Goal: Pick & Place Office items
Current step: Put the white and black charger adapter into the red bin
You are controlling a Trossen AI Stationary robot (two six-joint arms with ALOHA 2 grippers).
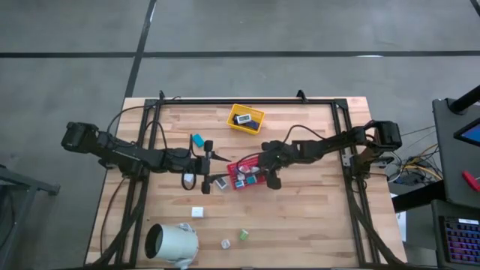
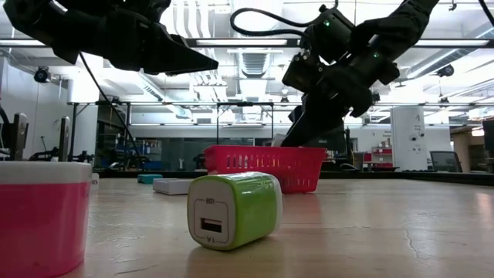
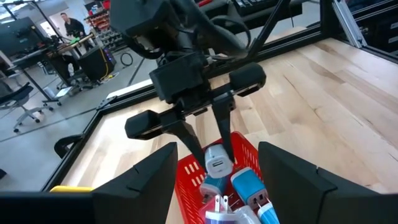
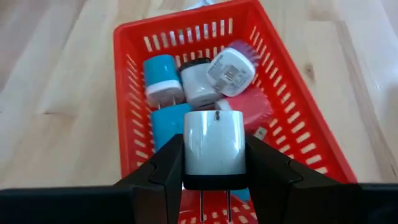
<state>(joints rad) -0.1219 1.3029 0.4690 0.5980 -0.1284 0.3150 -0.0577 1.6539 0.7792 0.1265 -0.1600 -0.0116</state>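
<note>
The right gripper (image 4: pixel 214 165) is clamped on a white charger block (image 4: pixel 214 149) with a dark base, prongs pointing down — it hangs directly over the red tray (image 4: pixel 311 134), which already holds several pieces: two teal ones, a white one, a pink one. In the left wrist view the same block (image 3: pixel 217 165) sits between the right arm's thin fingers just above the tray's contents. To do this well, I judge the block should come a little lower before release, so it drops among the others rather than bouncing off them and over the low wall; a spot nearer the tray's bare part looks safest. The left gripper (image 1: pixel 204 166) waits just beside the tray with its fingers parted and nothing between them. Farther out, a green charger (image 2: pixel 234 210) and other small pieces lie loose on the table (image 1: pixel 315 225), and a yellow tray (image 1: pixel 255 114) stands apart.
</note>
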